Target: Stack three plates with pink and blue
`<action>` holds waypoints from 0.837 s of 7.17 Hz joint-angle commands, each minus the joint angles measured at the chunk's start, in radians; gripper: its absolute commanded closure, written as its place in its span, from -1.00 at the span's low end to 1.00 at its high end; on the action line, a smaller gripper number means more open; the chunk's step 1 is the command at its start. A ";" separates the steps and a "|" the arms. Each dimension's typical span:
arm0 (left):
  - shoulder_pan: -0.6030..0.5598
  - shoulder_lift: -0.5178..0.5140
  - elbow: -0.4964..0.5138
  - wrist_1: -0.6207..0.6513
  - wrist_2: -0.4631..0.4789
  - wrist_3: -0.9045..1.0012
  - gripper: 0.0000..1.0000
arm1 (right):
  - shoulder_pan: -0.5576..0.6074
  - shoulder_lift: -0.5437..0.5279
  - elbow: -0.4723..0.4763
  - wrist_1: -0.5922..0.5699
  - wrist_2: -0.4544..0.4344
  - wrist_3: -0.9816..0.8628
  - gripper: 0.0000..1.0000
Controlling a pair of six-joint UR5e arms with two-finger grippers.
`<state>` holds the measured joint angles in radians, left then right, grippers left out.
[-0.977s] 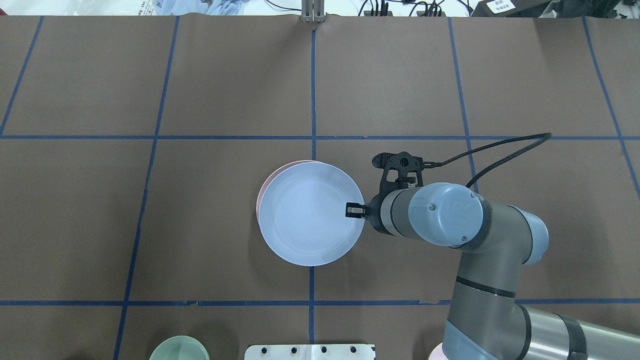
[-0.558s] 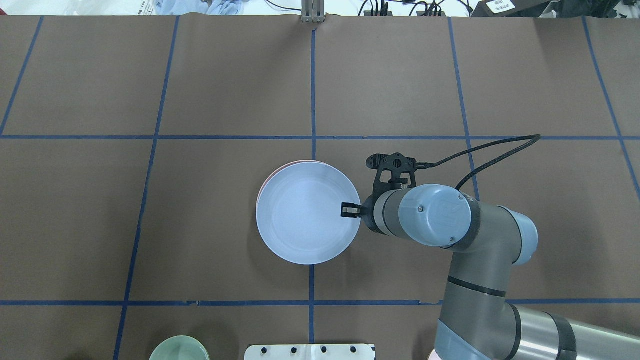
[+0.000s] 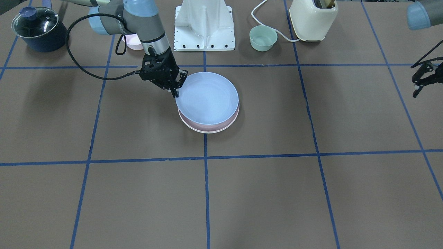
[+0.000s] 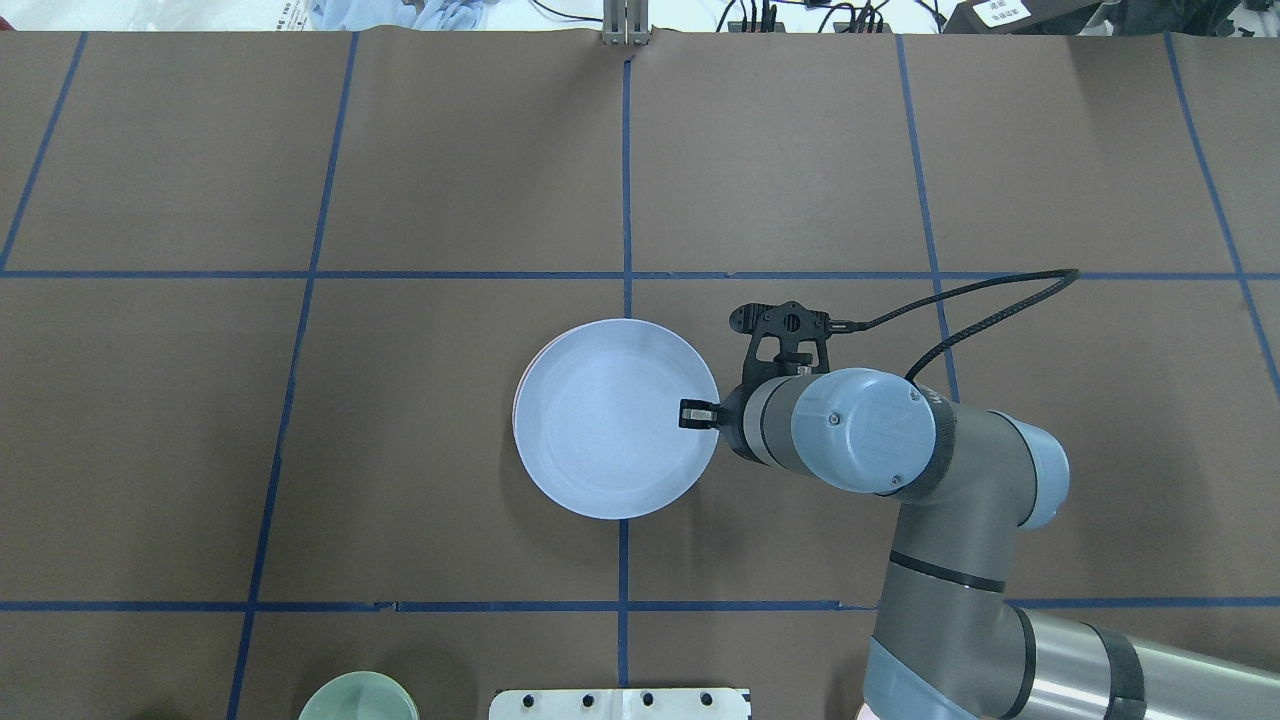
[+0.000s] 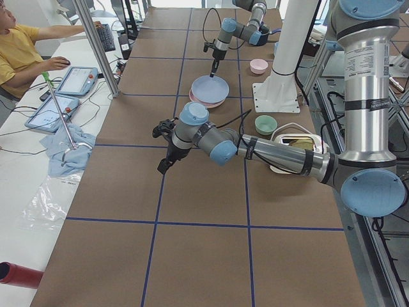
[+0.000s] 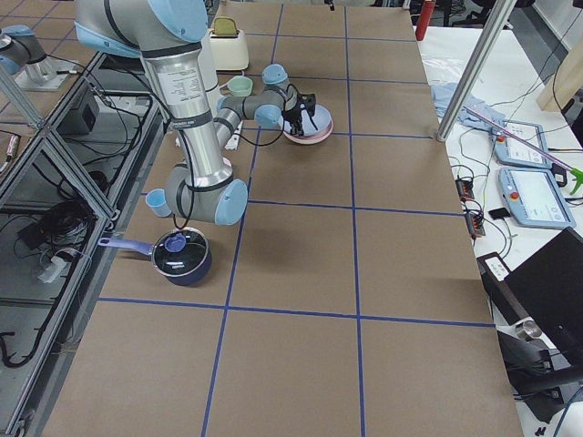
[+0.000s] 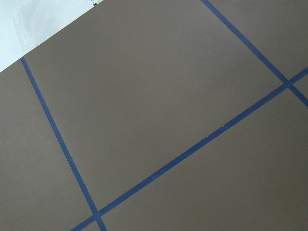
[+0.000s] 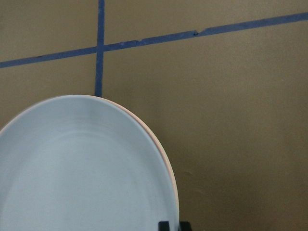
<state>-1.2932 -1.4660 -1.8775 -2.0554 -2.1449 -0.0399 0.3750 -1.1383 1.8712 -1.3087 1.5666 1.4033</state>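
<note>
A light blue plate (image 4: 600, 430) sits over a pink plate (image 3: 207, 129) near the table's middle, almost centred on it. Only a thin pink edge (image 4: 517, 400) shows at its left. I cannot tell whether the blue plate rests on the pink one or hangs just above it. My right gripper (image 4: 697, 413) is shut on the blue plate's right rim, as the front view (image 3: 174, 92) also shows. In the right wrist view the blue plate (image 8: 72, 168) fills the lower left. My left gripper (image 3: 417, 90) hangs open and empty far off to the side.
Along the robot's edge stand a green bowl (image 3: 263, 38), a cream toaster (image 3: 313, 15), a small pink bowl (image 3: 133, 41), a dark lidded pot (image 3: 38, 29) and the white robot base (image 3: 205, 24). Blue tape lines cross the brown table.
My right gripper has carried the blue plate a little left and away from the robot, over the pink plate. Less pink rim shows now. The left arm is not in the earlier frames.
</note>
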 commanded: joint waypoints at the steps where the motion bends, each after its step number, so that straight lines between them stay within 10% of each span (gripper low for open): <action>1: 0.000 0.024 0.011 -0.008 -0.041 -0.008 -1.00 | 0.011 0.017 -0.007 -0.013 -0.013 -0.015 -1.00; 6: -0.205 0.046 0.178 0.138 -0.075 0.143 -1.00 | 0.569 0.001 0.009 -0.338 0.506 -0.732 -1.00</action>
<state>-1.4398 -1.4152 -1.7411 -2.0175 -2.1957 -0.0002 0.7672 -1.0840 1.8829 -1.5981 1.9299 0.9383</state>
